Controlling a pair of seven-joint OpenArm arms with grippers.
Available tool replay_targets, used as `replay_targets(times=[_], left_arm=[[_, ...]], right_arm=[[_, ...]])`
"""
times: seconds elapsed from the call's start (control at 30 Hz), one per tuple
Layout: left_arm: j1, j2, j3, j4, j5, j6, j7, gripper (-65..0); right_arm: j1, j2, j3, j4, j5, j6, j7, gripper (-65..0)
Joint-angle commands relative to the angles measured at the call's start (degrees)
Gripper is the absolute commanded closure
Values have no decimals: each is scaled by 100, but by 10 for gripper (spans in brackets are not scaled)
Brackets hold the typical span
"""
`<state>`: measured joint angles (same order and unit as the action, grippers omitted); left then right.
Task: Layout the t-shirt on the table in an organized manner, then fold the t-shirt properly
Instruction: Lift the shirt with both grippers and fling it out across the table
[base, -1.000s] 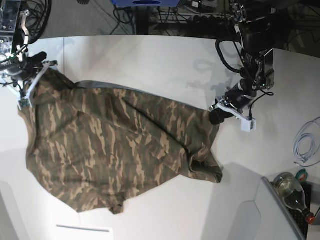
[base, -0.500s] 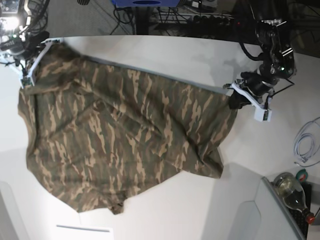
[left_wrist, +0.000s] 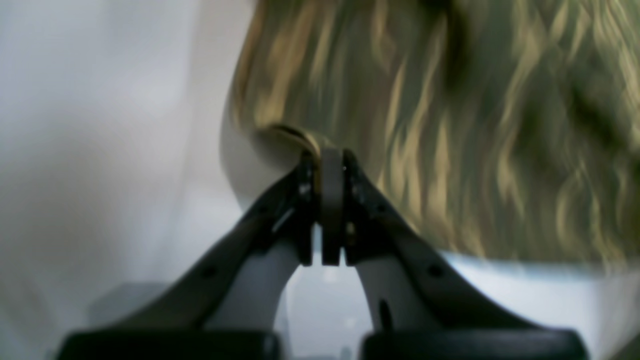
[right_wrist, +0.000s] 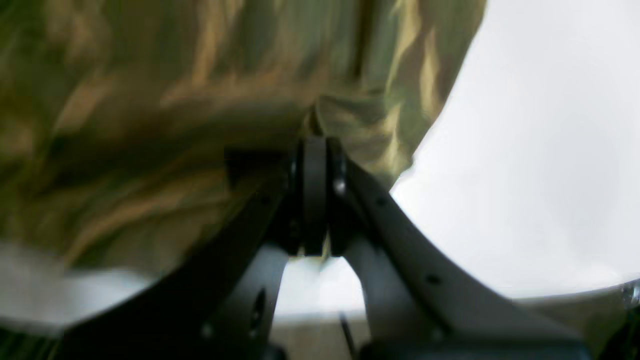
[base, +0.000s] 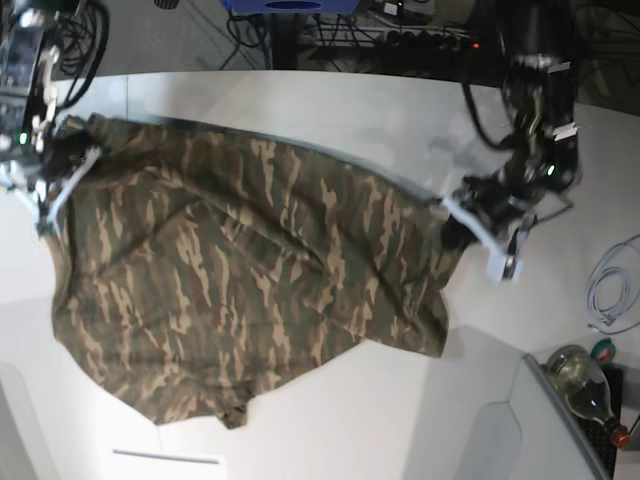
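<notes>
The camouflage t-shirt (base: 250, 270) lies spread across the white table (base: 330, 110), its far edge stretched between my two grippers. My left gripper (base: 455, 222) at the right is shut on one corner of the cloth; in the left wrist view the gripper (left_wrist: 330, 150) pinches a folded hem of the t-shirt (left_wrist: 450, 125). My right gripper (base: 62, 160) at the far left is shut on the other corner; in the right wrist view the gripper (right_wrist: 314, 142) clamps the t-shirt (right_wrist: 175, 100), which fills the upper left. Both wrist views are blurred.
A white cable (base: 610, 290) coils at the right table edge. A bottle (base: 585, 385) and a grey box corner (base: 540, 430) sit at the near right. Dark cables and stands crowd the floor behind the table. A white card (base: 165, 458) lies near the front left.
The spread shirt was pulled a little toward the far edge. Since half a second ago both grippers have drawn back toward the near side, still holding the corners.
</notes>
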<state>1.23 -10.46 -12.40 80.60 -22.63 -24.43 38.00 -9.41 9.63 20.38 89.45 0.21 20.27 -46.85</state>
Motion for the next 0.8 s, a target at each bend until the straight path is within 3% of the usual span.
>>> replay_targets(times=[0.0,0.07,0.17,0.33,0.53,0.67,0.77], left_arm=[[-383,-49,234,-55,-88,82,-147,0],[-1095,-75,691,-530,-88,249,-147,0],[-2466,-13,1385,-1638,-88,451,-173,0],[-4682,400,1992,-3282,-88,645,-437,0],[-6352,532,1948,-3132,-211,645,-428,0],[-6466,496,1333,-1866,-932,645,152,0],[-6115,496,647,-1409,-1425,636,802,0]], right_arm=[[515,237,41,-185,-43,-71,162,0],[1350,475,32,-888,-43,-71,267,0],[2624,976,6,-2110,-52,-71,953,0],[4348,1811,-979,-3209,-43,-71,1718,0],[5253,2488,-1163,-1705,-43,-71,1876,0],[5165,2883,-1137,26,-43,-80,1850,0],[4506,2892,-451,1169,-43,-80,1489,0]])
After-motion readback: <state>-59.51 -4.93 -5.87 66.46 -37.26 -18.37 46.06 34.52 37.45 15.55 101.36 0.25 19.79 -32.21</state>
